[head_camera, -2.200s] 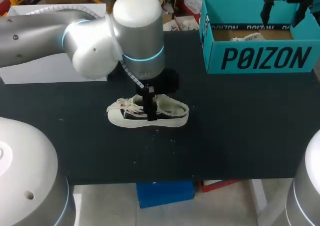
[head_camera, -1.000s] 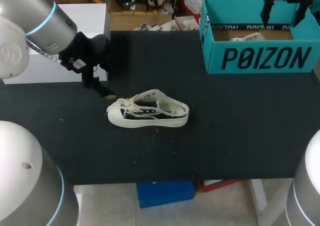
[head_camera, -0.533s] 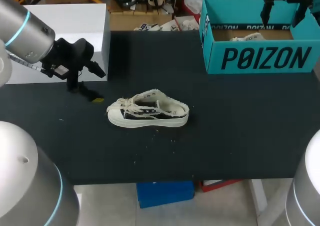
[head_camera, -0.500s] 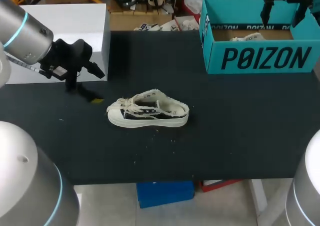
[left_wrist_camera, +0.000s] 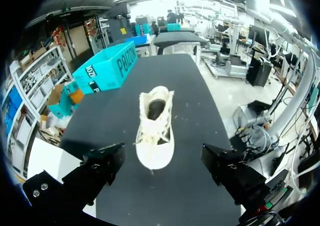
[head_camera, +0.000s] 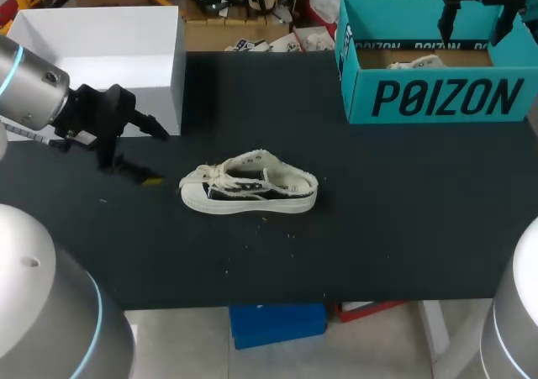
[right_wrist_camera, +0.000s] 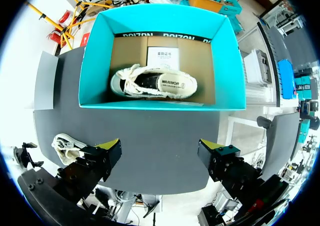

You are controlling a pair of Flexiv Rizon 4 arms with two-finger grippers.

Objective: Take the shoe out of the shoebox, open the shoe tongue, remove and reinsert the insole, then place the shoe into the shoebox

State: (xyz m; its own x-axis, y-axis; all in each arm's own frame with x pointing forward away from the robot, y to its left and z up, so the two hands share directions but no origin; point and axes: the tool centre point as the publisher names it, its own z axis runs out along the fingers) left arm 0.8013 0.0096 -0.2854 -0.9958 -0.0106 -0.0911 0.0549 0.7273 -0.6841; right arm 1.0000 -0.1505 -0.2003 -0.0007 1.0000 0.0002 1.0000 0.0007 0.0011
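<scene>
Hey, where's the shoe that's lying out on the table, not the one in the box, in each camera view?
Head view: the shoe lies mid-table, toe toward the left hand.
Left wrist view: the shoe sits straight ahead of the left hand, toe nearest.
Right wrist view: only part of the shoe shows, beside the right hand, outside the teal shoebox.
Shared landmark: the teal shoebox.

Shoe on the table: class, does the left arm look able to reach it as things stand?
Probably yes: the left gripper hangs open beside the toe of the shoe, with only bare table between them.
</scene>
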